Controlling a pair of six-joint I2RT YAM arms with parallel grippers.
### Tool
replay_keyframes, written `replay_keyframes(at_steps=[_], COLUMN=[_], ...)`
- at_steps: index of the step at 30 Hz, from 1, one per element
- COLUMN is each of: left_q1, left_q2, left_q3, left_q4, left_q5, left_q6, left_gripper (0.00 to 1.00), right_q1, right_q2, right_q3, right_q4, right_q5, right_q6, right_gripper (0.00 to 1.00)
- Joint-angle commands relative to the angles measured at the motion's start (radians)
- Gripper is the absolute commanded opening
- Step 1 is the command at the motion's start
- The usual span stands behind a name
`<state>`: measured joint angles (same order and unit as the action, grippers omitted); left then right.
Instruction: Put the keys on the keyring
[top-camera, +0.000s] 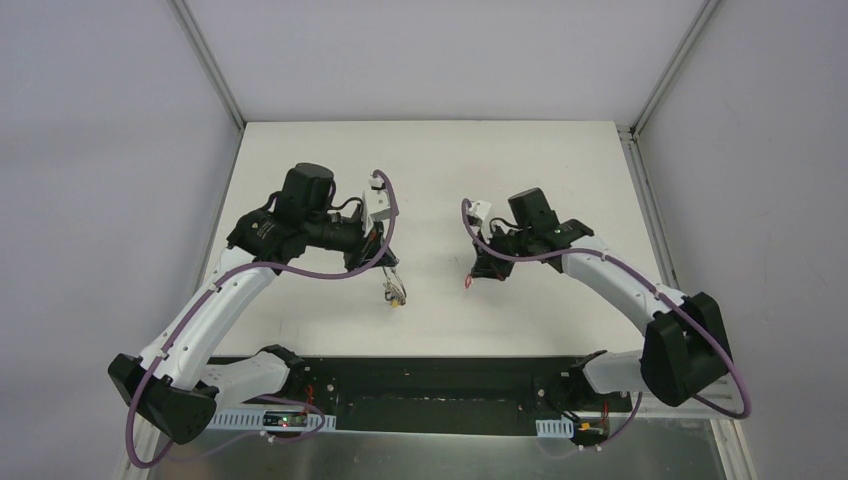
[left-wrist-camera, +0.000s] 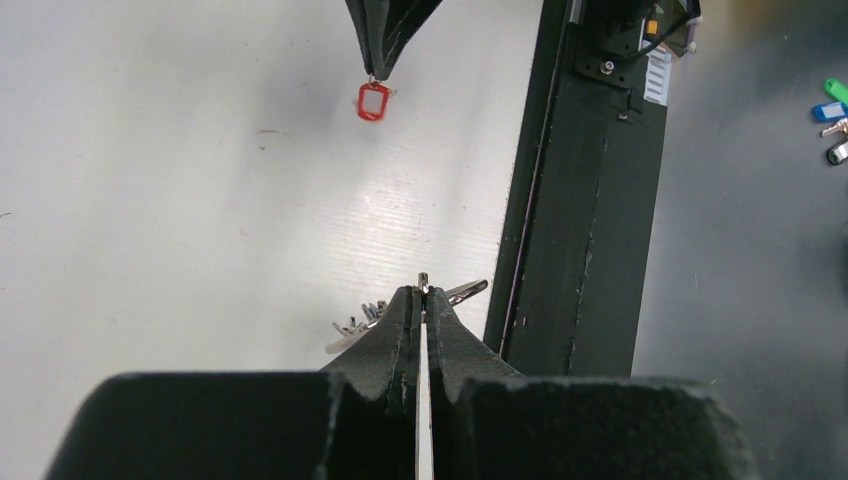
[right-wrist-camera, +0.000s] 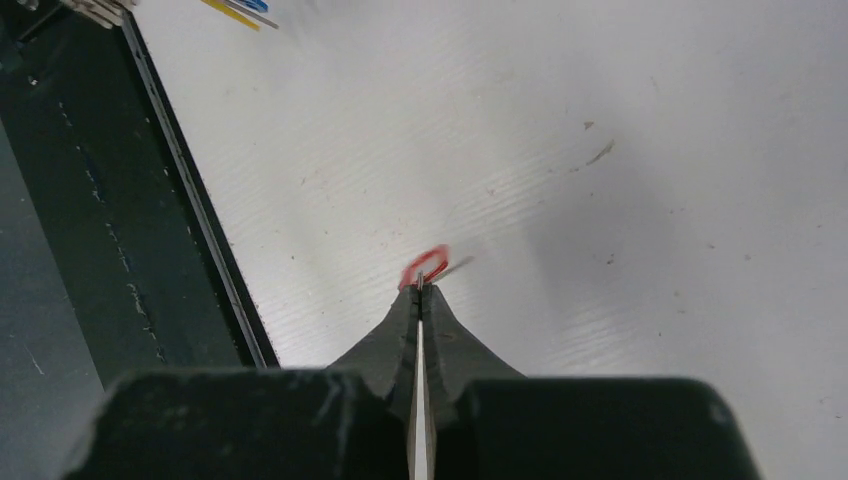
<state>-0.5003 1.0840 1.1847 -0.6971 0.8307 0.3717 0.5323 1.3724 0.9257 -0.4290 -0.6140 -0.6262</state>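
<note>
My left gripper (top-camera: 384, 264) hangs over the white table, shut on the thin metal of the keyring (left-wrist-camera: 423, 283). The ring's bunch of silver keys (top-camera: 393, 291) dangles below it, and key blades (left-wrist-camera: 352, 324) stick out on the left side of the fingers in the left wrist view. To its right, my right gripper (top-camera: 478, 271) is shut on a key with a red tag (right-wrist-camera: 427, 264). That red tag (left-wrist-camera: 373, 101) hangs free under the right fingertips (left-wrist-camera: 383, 45), a little above the table. The two grippers are apart.
The black base rail (left-wrist-camera: 570, 200) runs along the table's near edge, close to the keyring. Blue and yellow tags (right-wrist-camera: 243, 9) of the bunch show at the right wrist view's top edge. Loose green and blue tags (left-wrist-camera: 832, 98) lie beyond the rail.
</note>
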Motion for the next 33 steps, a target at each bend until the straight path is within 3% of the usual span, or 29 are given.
replay_keyframes(at_steps=[1, 15, 25, 29, 33], left_q1=[0.002, 0.002, 0.002, 0.002, -0.001], left_q2=[-0.009, 0.058, 0.152, 0.178, 0.227], left_q3=[0.008, 0.079, 0.171, 0.167, 0.167], left_q4=[0.082, 0.213, 0.239, 0.285, 0.394], left_q5=[0.007, -0.021, 0.018, 0.076, 0.180], left_q6=[-0.063, -0.286, -0.428, -0.499, -0.668], left_gripper=[0.00, 0.00, 0.00, 0.00, 0.00], right_q1=[-0.013, -0.015, -0.004, 0.006, 0.011], right_q2=[-0.083, -0.166, -0.183, -0.180, -0.203], right_q3=[0.042, 0.253, 0.329, 0.379, 0.380], right_q4=[0.034, 0.048, -0.079, -0.145, -0.158], right_q5=[-0.091, -0.200, -0.218, -0.233, -0.244], right_q6=[-0.042, -0.008, -0.088, -0.106, -0.112], right_gripper=[0.00, 0.00, 0.00, 0.00, 0.00])
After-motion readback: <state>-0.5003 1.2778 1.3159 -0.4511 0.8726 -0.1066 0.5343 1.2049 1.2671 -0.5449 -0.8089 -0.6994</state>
